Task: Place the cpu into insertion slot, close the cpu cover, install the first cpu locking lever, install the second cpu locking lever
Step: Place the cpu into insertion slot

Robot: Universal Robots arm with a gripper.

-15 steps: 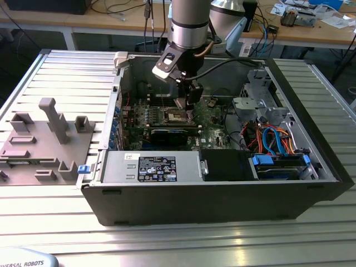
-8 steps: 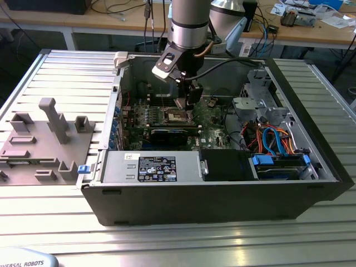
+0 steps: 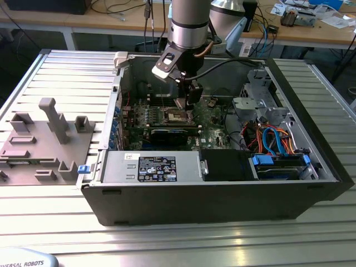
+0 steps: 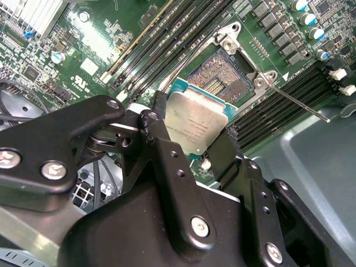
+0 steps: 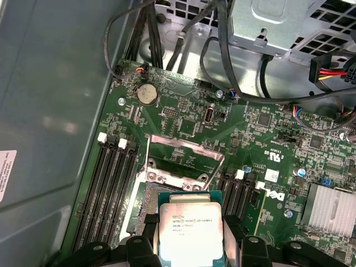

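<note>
**Work at the board: cpu gripped over the open insertion slot**

From where I stand, the arm reaches down from above into an opened computer case. The case lies on its side on a ribbed metal table. The gripper hangs low over the green motherboard, right at the socket area.

In both wrist views the claw is drawn in narrow and holds the cpu. Two black fingers press on its opposite edges. The dull silver top of the chip, with a green border around it, faces the cameras.

The cpu is in the air, close above one edge of the insertion slot, and it hides a part of that edge. It is not seated. The rest of the slot shows its field of fine contacts, bare and uncovered.

In the first wrist view the gripper carries the cpu just beside the cpu cover. This cover is swung up and stands at one side of the slot, and the board is visible through its square cut-out.

One locking lever, a thin metal rod, is released. It points away from the socket, across the long black memory slots.

On the table, at the exterior view's left of the case, lies a grey fixture with several upright holders. Inside the case, at the exterior view's right, there is a bundle of blue and orange cables.
</note>
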